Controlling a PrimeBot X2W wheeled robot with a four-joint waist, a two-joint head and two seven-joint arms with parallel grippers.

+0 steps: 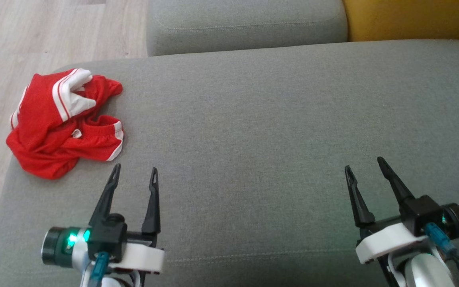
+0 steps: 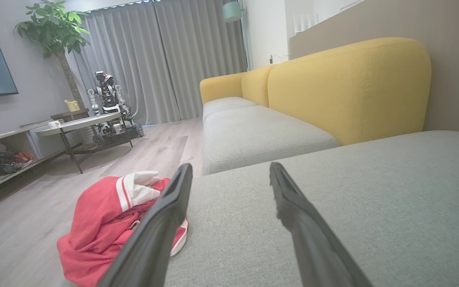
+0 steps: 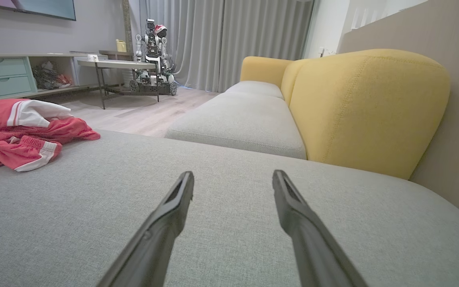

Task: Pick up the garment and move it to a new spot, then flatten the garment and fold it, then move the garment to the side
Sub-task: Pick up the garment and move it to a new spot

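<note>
The red garment (image 1: 64,123), trimmed in white, lay crumpled on the grey sofa seat (image 1: 261,131) at about ten o'clock in the head view, right at the seat's left edge by the wooden floor (image 1: 34,36). The left gripper (image 1: 136,167) sat at seven o'clock with its fingers spread wide and released, grasping nothing. The garment was near its tips, at about eleven o'clock from them, and not touching. The right gripper (image 1: 363,163) sat at five o'clock, its fingers also released and empty, well apart from the garment. In the left wrist view the garment lay at eight o'clock, partly behind one finger. In the right wrist view it lay at nine o'clock. A yellow backrest (image 1: 405,18) stood at one o'clock in the head view. Another robot (image 2: 110,105) stood by a table (image 2: 80,123) before grey curtains (image 2: 165,59).
</note>
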